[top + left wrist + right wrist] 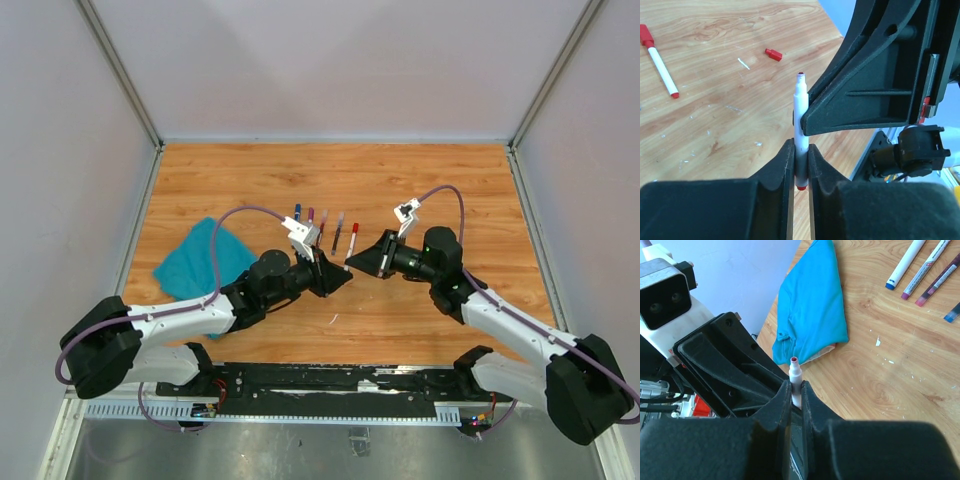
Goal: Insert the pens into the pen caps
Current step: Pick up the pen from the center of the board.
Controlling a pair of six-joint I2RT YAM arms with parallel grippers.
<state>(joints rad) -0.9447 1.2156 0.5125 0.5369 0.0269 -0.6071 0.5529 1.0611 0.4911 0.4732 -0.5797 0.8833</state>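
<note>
Left claw [800,150] was clamped shut on the tail end of a red-tipped pen [800,100], which was lifted above the wood just left of the counter's middle. At the far left, a crumpled teal cloth [205,262] lay close to the left edge of the counter [450,180], near the grey wall [60,150]. Between the cloth and the claws, the left arm reached across bare wood. Just behind the claws, five more pens [324,226] lay side by side in a short row, roughly midway between the near and far edges. A red cap [773,54] lay alone on the wood, apart from them. Right claw [796,387] met the left one tip to tip. Its pads were closed on the same pen's barrel, with the nib poking out past them. To the right, open wood ran to the right edge and its wall. A broad strip of bare wood also lay beyond the row, up to the far edge.
</note>
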